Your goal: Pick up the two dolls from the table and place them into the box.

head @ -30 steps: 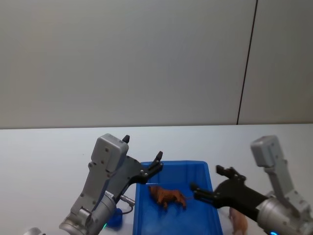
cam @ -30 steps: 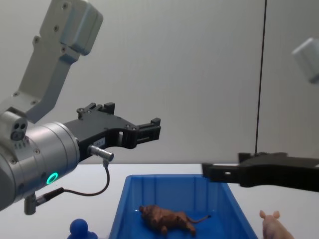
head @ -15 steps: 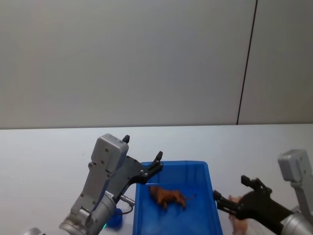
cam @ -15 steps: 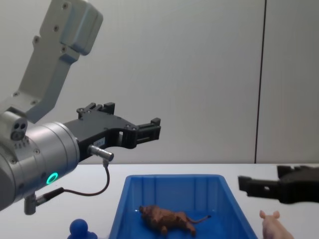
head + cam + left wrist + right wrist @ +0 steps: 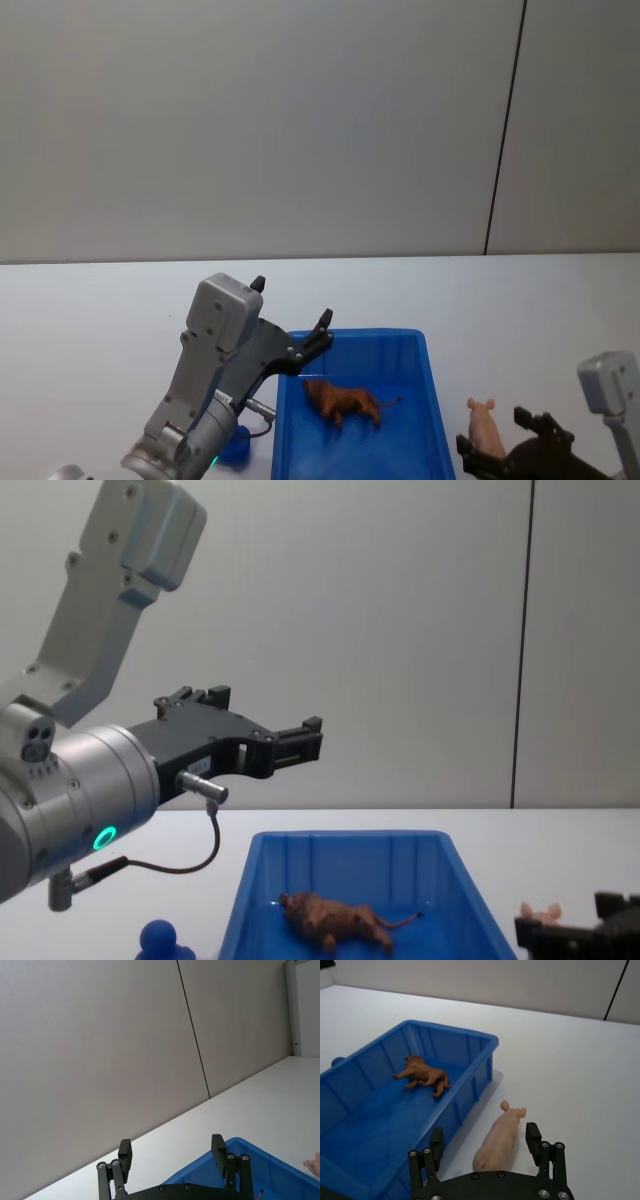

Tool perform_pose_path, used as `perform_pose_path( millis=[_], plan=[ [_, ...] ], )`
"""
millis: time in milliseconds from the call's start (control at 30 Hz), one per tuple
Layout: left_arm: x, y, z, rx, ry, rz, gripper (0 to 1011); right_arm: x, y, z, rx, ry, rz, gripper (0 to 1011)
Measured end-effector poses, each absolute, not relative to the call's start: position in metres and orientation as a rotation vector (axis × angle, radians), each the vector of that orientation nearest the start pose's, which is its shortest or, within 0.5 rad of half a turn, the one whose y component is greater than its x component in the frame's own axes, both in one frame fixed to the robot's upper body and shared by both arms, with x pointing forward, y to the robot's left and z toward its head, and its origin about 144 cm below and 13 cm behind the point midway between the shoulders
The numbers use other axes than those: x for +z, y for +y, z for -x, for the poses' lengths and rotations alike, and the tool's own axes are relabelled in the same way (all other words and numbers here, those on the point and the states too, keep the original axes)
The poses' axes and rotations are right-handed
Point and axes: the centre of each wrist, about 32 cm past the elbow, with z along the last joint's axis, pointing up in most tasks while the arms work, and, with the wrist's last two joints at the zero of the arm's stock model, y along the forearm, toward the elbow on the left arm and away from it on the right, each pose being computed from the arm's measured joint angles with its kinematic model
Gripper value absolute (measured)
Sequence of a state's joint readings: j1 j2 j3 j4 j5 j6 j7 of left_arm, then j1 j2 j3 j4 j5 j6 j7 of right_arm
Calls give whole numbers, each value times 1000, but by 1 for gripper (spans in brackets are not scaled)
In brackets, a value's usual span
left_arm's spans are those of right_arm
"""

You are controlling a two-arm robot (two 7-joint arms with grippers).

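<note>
Right claw [image 5: 485,1131] spread open near pink pig [image 5: 498,1136], blue box [image 5: 475,1086] close alongside.

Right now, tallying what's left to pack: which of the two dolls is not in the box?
The pale pink pig, on the white table beside the blue box; the brown lion is inside it.

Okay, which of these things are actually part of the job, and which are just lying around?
Part of the job:
brown lion doll, lying in the blue box
pink pig doll, on the table right of the box
right gripper, open at the pig
left gripper, open, raised left of the box

Lying about:
small dark-blue figure, left of the box
</note>
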State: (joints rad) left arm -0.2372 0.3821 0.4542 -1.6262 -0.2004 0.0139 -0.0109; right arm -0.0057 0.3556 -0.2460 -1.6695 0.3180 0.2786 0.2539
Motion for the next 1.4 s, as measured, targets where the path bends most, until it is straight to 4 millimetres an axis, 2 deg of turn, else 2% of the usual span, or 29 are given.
perform_pose_path(
  millis=[367,667,767,867,933,967,1067,1400],
  plan=[
    [1204,198,-492,1124,-268,-61,1001,1139,-247,-444,-1079,245,261,977],
    [1204,198,-492,1124,-268,-61,1001,1134,-245,-450,-1091,281,262,754],
    [1204,198,-492,1124,-268,-61,1001,1133,-244,-452,-1094,289,261,615],
    [1204,198,-492,1124,-268,-61,1001,1133,-244,-453,-1097,293,259,576],
    [1204,198,-492,1124,-268,-61,1001,1132,-243,-453,-1099,296,258,473],
    [1204,198,-492,1124,-268,-61,1001,1132,-243,-454,-1102,299,256,473],
    [1204,198,-492,1124,-268,-61,1001,1132,-243,-455,-1106,301,254,376],
    [1204,198,-492,1124,-268,-61,1001,1138,-242,-455,-1134,259,239,375]
  ],
)
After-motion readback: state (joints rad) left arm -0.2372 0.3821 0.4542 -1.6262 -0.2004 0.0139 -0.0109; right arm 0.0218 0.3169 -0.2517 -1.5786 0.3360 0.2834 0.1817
